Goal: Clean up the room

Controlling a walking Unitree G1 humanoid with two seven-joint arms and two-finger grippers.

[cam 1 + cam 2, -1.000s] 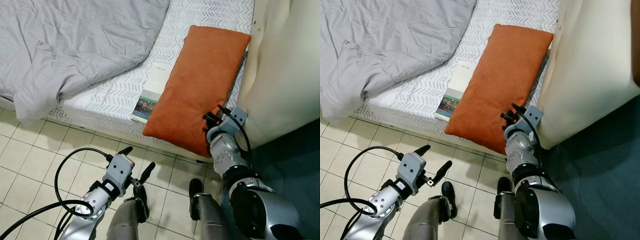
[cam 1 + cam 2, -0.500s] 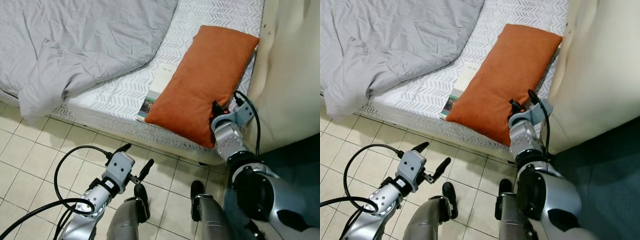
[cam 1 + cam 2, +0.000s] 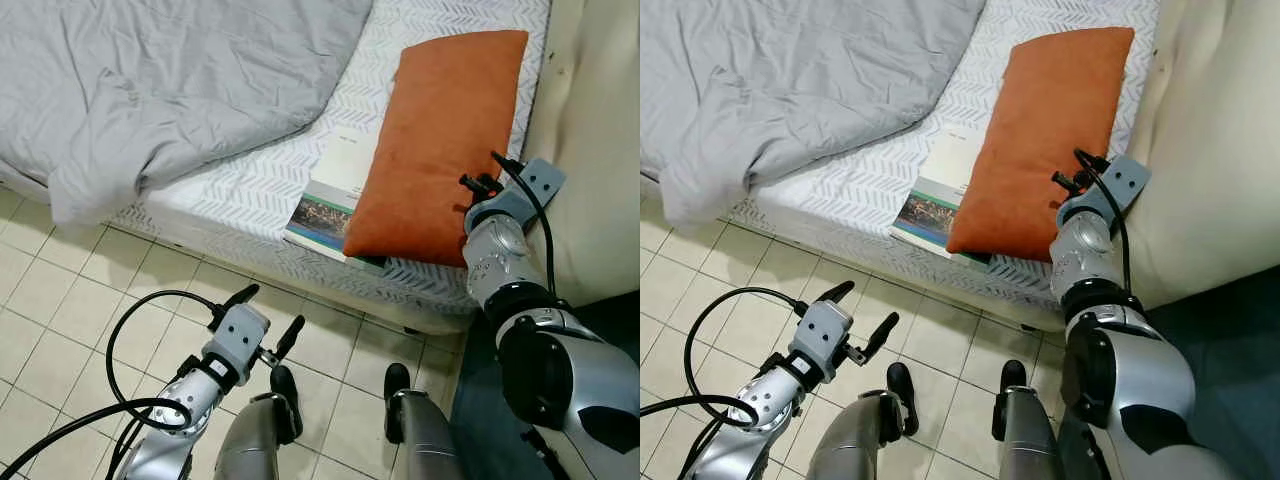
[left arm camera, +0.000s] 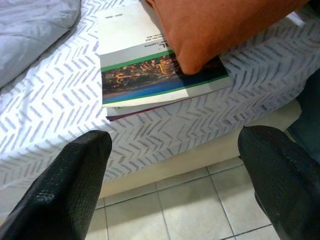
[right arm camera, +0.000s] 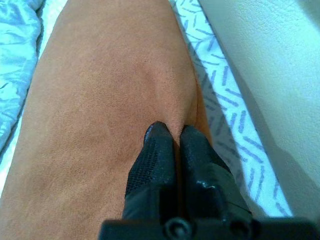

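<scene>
A grey duvet [image 3: 170, 80] sprawls over the bed [image 3: 250, 190], whose chevron sheet is bare on the near side. The orange pillow [image 3: 445, 140] lies by the headboard [image 3: 600, 150], overlapping a magazine [image 3: 335, 195] at the mattress edge. The right gripper [image 5: 170, 145] pinches a fold of pillow fabric, fingers together. The left gripper [image 3: 265, 315] hangs open over the floor tiles [image 3: 60, 300]. That thin pinch could slip, or dragging could knock the magazine off.

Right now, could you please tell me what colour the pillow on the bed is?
Burnt orange; the pillow shows best in the left eye view.
</scene>
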